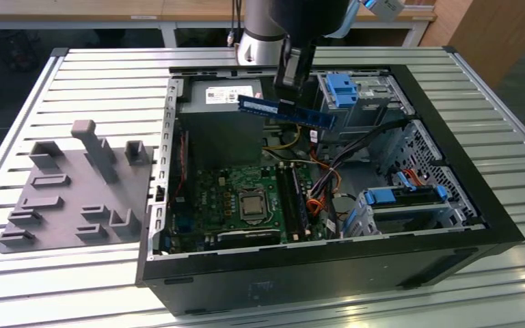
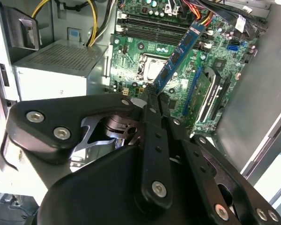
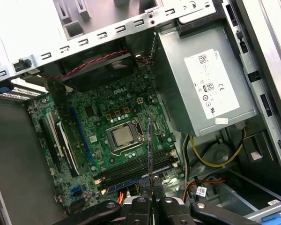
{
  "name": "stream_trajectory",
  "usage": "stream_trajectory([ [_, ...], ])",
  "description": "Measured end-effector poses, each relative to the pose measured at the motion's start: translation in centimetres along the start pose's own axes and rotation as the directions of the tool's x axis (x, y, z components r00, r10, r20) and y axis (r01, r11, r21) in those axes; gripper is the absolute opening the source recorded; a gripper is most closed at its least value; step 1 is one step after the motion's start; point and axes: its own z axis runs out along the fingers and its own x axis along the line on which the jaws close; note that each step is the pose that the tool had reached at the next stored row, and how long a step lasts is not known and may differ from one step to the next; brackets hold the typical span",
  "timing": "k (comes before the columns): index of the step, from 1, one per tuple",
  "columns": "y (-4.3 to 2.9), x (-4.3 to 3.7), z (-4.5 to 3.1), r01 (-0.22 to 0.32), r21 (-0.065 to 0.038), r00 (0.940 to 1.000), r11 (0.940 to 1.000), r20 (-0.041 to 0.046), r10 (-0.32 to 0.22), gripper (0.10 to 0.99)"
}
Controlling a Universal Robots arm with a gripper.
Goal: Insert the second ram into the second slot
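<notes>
A slatted metal counter carries an open computer case. In the upper centre of the exterior view, the hand is clamped on the second ram, holding it above the motherboard. The strip looks light, stiff and fragile, and its bare edges seem the safest hold.

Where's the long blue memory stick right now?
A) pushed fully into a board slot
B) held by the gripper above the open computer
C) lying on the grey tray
B: the gripper pinches the second ram in the air over the open case.
</notes>
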Motion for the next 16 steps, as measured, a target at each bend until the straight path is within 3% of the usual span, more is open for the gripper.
stream_trajectory([
  [16,0.00,0.00,0.00,-0.081,0.001,0.9967,0.9967,0.0031,0.081,0.137],
])
